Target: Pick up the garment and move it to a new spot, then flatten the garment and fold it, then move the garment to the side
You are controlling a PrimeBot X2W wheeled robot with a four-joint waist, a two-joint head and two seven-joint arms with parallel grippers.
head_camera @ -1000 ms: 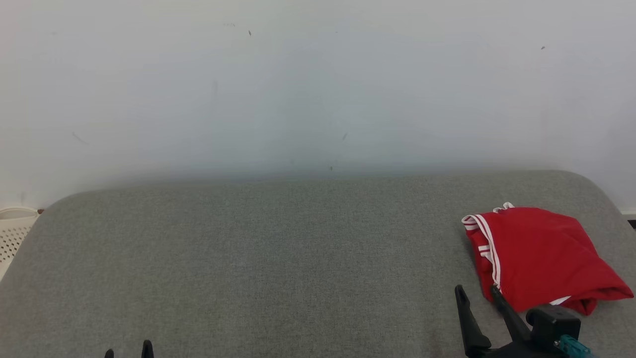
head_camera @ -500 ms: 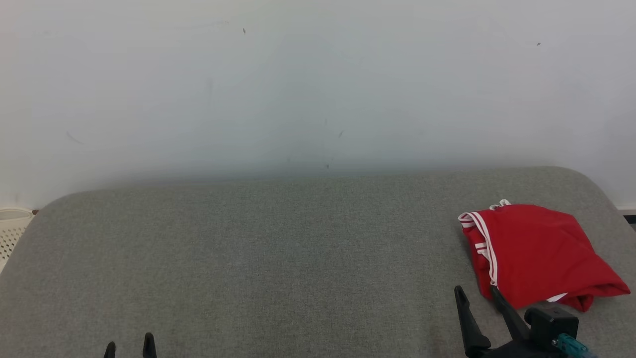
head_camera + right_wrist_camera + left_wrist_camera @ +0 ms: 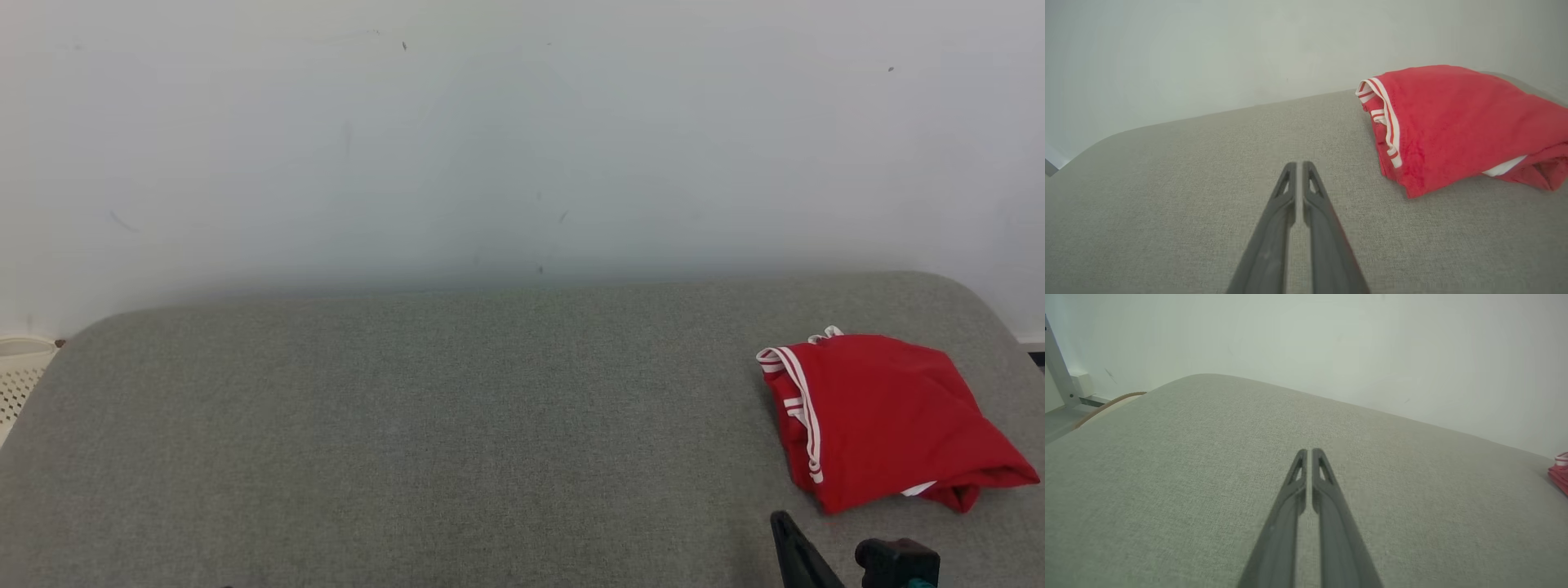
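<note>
The garment [image 3: 886, 420] is red with white stripes, folded into a compact bundle at the right side of the grey padded surface [image 3: 457, 425]. In the right wrist view the garment [image 3: 1453, 122] lies ahead and to the right of my right gripper [image 3: 1299, 165], which is shut with nothing between its fingers. In the head view my right gripper [image 3: 784, 523] pokes up at the bottom edge, just below and left of the garment. My left gripper [image 3: 1308, 452] is shut and empty over bare fabric, with a red edge of the garment [image 3: 1560, 471] far to its right.
A pale wall [image 3: 522, 139] rises behind the padded surface. A white perforated basket [image 3: 16, 376] stands off the surface's left edge. The left wrist view has a metal post [image 3: 1057, 367] and a curved rim [image 3: 1106, 406] beyond the far corner.
Both grippers have gone from open to shut. Both have drawn back toward the bottom edge of the head view; the left has left that view. The garment lies where it was.
</note>
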